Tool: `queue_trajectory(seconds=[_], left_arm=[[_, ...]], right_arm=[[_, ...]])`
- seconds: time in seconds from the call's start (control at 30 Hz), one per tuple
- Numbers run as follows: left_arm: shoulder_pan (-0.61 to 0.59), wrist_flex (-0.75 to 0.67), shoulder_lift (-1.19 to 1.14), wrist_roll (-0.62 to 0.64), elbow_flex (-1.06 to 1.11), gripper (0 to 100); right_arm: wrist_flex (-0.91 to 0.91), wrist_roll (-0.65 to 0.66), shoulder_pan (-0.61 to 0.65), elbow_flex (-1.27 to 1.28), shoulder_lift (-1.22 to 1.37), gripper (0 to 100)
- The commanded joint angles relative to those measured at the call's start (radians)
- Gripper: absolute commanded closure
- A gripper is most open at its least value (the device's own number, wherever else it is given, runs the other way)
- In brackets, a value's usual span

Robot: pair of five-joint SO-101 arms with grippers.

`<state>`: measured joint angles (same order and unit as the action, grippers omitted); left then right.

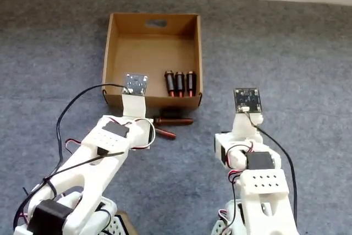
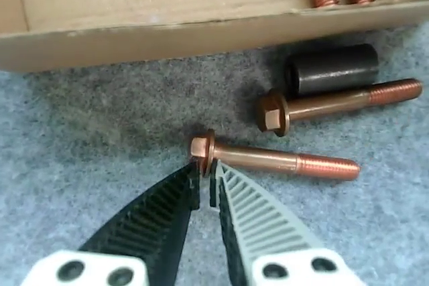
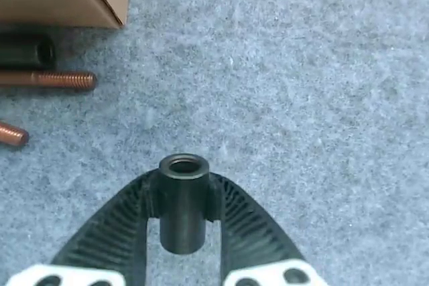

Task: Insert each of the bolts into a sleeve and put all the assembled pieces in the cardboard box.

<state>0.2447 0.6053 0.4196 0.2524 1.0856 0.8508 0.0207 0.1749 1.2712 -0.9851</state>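
In the left wrist view my left gripper is slightly open at the flange under the head of a copper bolt that lies on the carpet. A second bolt lies just beyond it, beside a loose black sleeve in front of the cardboard box. My right gripper is shut on another black sleeve, its open bore facing away, above bare carpet to the right of the box. Three assembled pieces lie in the near right corner of the cardboard box.
From above, the two loose bolts and the sleeve lie against the box's near wall, between the arms. Grey carpet spreads all around, with free room to the right of the box. Cables loop beside the left arm.
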Motion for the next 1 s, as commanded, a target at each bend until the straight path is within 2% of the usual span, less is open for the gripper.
queue_trajectory(seconds=[0.0, 0.2, 0.5, 0.57, 0.97], left_arm=[[0.005, -0.009, 0.001, 0.005, -0.004, 95], [0.002, -0.005, 0.01, -0.011, -0.007, 95], [0.001, 0.098, 0.012, -0.302, -0.027, 96], [0.001, 0.1, 0.012, -0.311, -0.027, 100], [-0.001, 0.107, 0.012, -0.308, -0.056, 99]], right_arm=[[-0.018, -0.006, 0.004, -0.004, -0.019, 99.2], [-0.018, -0.006, 0.004, -0.004, -0.019, 99.2], [-0.018, -0.006, 0.004, -0.004, -0.019, 99.2], [-0.018, -0.006, 0.004, -0.004, -0.019, 99.2], [-0.018, -0.006, 0.004, -0.004, -0.019, 99.2]])
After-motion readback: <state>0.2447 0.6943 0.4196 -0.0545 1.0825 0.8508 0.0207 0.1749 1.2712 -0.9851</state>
